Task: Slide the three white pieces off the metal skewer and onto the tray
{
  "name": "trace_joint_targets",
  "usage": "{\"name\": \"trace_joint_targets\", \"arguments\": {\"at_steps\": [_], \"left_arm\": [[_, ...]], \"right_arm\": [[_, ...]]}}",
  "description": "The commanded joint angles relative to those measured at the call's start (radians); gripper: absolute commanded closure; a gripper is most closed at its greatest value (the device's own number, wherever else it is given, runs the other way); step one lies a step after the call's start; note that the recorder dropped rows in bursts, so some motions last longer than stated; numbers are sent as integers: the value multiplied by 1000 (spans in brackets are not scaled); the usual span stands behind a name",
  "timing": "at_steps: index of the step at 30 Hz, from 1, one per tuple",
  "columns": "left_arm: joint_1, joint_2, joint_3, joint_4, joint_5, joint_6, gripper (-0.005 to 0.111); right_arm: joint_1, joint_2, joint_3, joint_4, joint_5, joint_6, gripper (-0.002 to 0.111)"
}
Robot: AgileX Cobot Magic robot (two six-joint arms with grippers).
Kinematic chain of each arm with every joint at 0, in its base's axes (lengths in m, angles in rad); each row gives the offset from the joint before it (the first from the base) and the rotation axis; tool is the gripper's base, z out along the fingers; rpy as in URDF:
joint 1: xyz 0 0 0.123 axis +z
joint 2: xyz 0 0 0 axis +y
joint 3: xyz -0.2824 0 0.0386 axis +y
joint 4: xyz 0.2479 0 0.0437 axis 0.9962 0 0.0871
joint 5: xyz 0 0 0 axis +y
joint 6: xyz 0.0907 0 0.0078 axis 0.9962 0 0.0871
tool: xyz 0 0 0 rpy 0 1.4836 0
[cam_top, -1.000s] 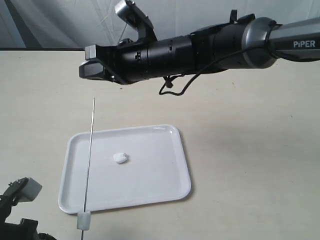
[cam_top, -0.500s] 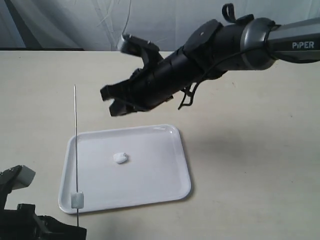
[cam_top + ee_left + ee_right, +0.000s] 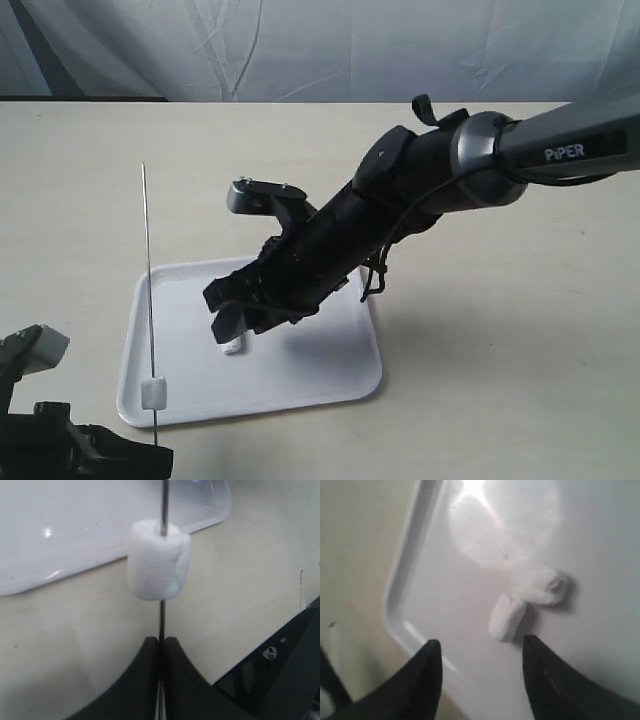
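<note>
Left wrist view: left tool pinched tight on metal skewer, one white piece by tray rim; right tool spread apart over loose pieces inside tray.

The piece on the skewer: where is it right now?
In the exterior view, lower left: the white piece sits low on the metal skewer, by the tray's near left corner, a little above the left gripper, which clamps the skewer.
</note>
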Motion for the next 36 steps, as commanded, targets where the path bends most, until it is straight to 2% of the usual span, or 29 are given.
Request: {"name": "trace_joint_targets", "arguments": {"at_steps": [1, 3, 7, 20, 29, 36], "left_arm": [[-4, 1, -5, -3, 7, 2, 107], [-4, 1, -5, -9, 7, 1, 107], [-4, 1, -6, -65, -13, 14, 107], [-4, 1, -28, -116, -63, 32, 107], [-4, 1, -30, -116, -71, 32, 107], [-4, 1, -30, -116, -71, 44, 107]], "right_arm": [[1, -71, 3, 171, 267, -215, 61], [1, -85, 3, 231, 340, -254, 61], [4, -87, 5, 260, 373, -256, 61], [25, -89, 73, 291, 258, -292, 61], [43, -89, 74, 383, 248, -331, 61], [50, -81, 74, 383, 251, -327, 61]]}}
